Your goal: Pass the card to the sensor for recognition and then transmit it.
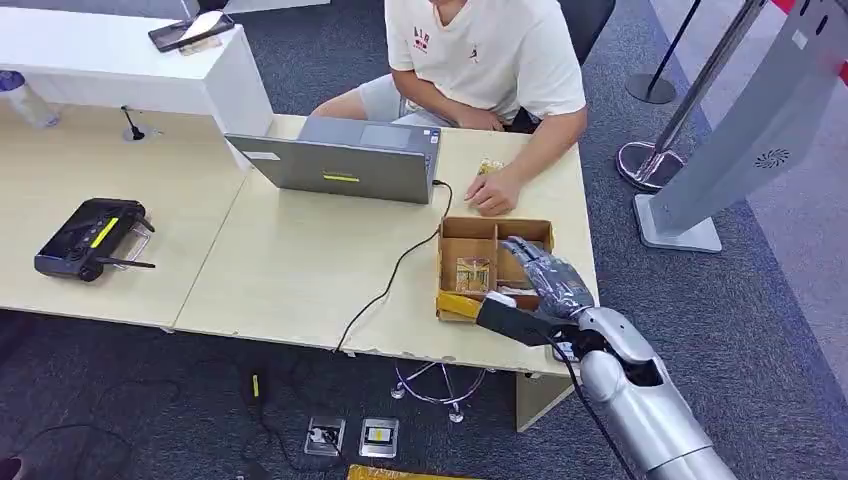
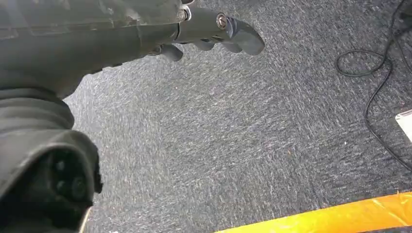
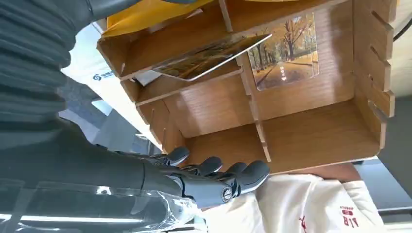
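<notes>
At lower right of the head view, your right hand (image 1: 545, 278) reaches into the wooden box (image 1: 447, 262) on the desk (image 1: 290, 270); its fingers (image 3: 214, 167) are spread over a bare compartment and hold nothing. One card (image 3: 209, 57) leans tilted across a divider, another card (image 3: 284, 56) lies flat beside it. Your left hand (image 2: 214, 34) hangs over grey carpet (image 2: 252, 136), fingers loosely apart, gripping nothing. A person's hand (image 1: 492, 190) rests just above the box, beside a laptop (image 1: 345, 160).
</notes>
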Robot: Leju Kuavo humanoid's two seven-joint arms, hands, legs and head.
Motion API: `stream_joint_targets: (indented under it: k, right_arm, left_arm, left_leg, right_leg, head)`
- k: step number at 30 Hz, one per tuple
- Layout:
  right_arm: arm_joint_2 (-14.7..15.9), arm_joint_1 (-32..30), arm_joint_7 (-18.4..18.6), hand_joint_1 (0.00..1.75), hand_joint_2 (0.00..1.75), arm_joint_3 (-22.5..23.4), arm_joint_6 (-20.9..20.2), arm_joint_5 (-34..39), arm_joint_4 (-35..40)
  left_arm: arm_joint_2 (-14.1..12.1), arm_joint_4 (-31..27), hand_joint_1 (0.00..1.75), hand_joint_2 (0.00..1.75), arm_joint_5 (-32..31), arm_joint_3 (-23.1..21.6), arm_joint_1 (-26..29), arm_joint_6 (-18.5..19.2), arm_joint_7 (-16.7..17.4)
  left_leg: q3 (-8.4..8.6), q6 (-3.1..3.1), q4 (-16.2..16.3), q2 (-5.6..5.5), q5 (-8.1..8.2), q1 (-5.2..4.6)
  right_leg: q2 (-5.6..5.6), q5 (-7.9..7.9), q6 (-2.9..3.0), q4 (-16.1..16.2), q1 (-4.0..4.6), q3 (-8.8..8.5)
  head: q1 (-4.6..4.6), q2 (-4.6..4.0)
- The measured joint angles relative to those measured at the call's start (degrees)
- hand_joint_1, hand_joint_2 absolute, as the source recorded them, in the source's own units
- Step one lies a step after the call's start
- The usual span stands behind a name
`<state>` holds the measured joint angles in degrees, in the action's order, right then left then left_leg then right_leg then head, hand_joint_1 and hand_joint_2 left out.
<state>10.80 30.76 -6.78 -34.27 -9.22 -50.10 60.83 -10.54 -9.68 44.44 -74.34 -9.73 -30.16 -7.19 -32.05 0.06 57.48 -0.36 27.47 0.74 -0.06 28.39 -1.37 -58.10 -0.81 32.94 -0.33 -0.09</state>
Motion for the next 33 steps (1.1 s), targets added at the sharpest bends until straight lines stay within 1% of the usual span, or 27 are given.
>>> stream_joint_targets:
  k: [6,7,8,9,10,11,20,23,26,27,30,31,33]
  right_arm:
    - [0.00,0.00,0.09,0.00,1.75,0.00,0.50,-0.13,-0.94]
    - [0.00,0.00,0.11,0.05,1.75,0.00,0.55,-0.15,-1.05]
    - [0.00,0.00,0.11,0.73,1.75,0.00,0.59,-0.13,-1.20]
    - [0.00,0.00,0.13,1.57,1.75,0.00,0.59,-0.15,-1.33]
    - [0.00,0.00,0.17,1.57,1.75,0.00,0.59,-0.15,-1.42]
    - [0.00,0.01,0.24,1.75,1.75,0.00,0.59,-0.15,-1.55]
    - [0.00,-0.01,0.63,1.75,1.75,0.00,0.44,-0.09,-1.79]
    - [0.00,0.02,0.63,1.68,1.75,0.00,0.44,-0.07,-1.79]
    - [0.00,0.11,0.63,1.68,1.75,0.00,0.42,-0.04,-1.79]
    - [0.00,0.10,0.63,1.64,1.75,0.00,0.39,-0.04,-1.81]
    - [0.00,0.08,0.66,1.66,1.75,0.00,0.33,-0.04,-1.81]
    - [0.00,0.06,0.70,1.62,1.75,0.00,0.33,-0.04,-1.81]
    - [0.00,0.05,0.74,1.62,1.75,0.00,0.33,-0.04,-1.81]
  left_arm:
    - [0.00,0.00,0.00,0.00,0.00,-0.02,0.00,0.00,0.00]
    - [0.00,0.00,0.00,0.00,0.00,-0.02,0.00,0.00,0.00]
    - [0.00,0.00,0.00,0.00,0.00,-0.02,0.00,0.00,0.00]
    - [0.00,0.00,0.00,0.00,0.00,-0.04,0.00,0.00,0.00]
    - [0.00,0.00,0.00,0.00,0.00,-0.04,0.00,0.00,0.00]
    - [0.00,0.00,0.00,0.00,0.00,-0.04,0.00,0.00,0.00]
    - [0.00,0.00,0.00,0.00,0.04,-0.07,0.00,-0.09,0.00]
    - [0.00,0.00,0.00,0.00,0.15,-0.07,0.00,-0.15,0.00]
    - [0.00,0.00,0.00,0.00,0.20,-0.07,0.00,-0.15,0.00]
    - [0.00,0.00,0.00,0.00,0.22,-0.07,0.01,-0.15,0.00]
    - [0.00,0.00,0.00,0.00,0.24,-0.07,0.00,-0.13,0.00]
    - [0.00,0.00,0.00,0.00,0.35,-0.07,0.00,-0.13,0.00]
    - [0.00,0.00,0.00,0.00,0.46,-0.07,0.01,-0.13,0.00]
  left_leg:
    - [0.01,0.00,0.00,0.00,0.00,0.00]
    - [0.01,0.00,0.00,0.00,0.00,0.00]
    - [0.01,0.00,0.00,0.00,0.00,0.00]
    - [0.01,0.00,0.00,0.00,0.00,0.00]
    - [0.01,0.00,0.00,0.00,0.00,0.00]
    - [0.01,0.00,0.00,0.00,0.00,0.00]
    - [0.01,0.00,0.00,0.00,0.00,0.00]
    - [0.01,0.00,0.00,0.00,0.00,0.00]
    - [0.01,0.00,0.00,0.00,0.00,0.00]
    - [0.01,0.00,0.00,0.00,0.00,0.00]
    - [0.01,0.00,0.00,0.00,0.00,0.00]
    - [0.01,0.00,0.00,0.01,0.00,0.00]
    - [0.02,0.00,0.00,0.00,0.00,0.00]
  right_leg:
    - [0.01,0.00,0.00,0.00,0.00,0.00]
    - [0.01,0.00,0.00,0.00,0.00,0.00]
    - [0.01,0.00,0.00,0.00,0.00,0.00]
    - [0.01,0.00,0.00,0.00,0.00,-0.01]
    - [0.01,0.00,0.00,0.00,0.00,0.00]
    - [0.01,0.00,0.00,0.00,0.00,-0.01]
    - [0.01,0.00,0.00,0.00,0.00,0.01]
    - [0.01,0.00,0.00,0.00,0.00,0.00]
    - [0.00,0.00,0.00,0.00,0.00,0.00]
    - [0.00,0.00,0.00,0.00,0.00,0.00]
    - [0.02,0.00,0.00,0.00,0.00,0.00]
    - [0.02,0.00,0.00,0.00,0.00,0.01]
    - [0.02,0.00,0.00,0.00,0.00,0.01]
  head:
    - [0.02,0.00]
    - [0.02,0.00]
    - [0.02,0.00]
    - [0.02,0.00]
    - [0.02,0.00]
    - [0.02,0.00]
    - [0.02,0.00]
    - [0.02,0.00]
    - [0.02,0.00]
    - [0.02,0.00]
    - [0.02,0.00]
    - [0.02,0.00]
    - [0.02,0.00]
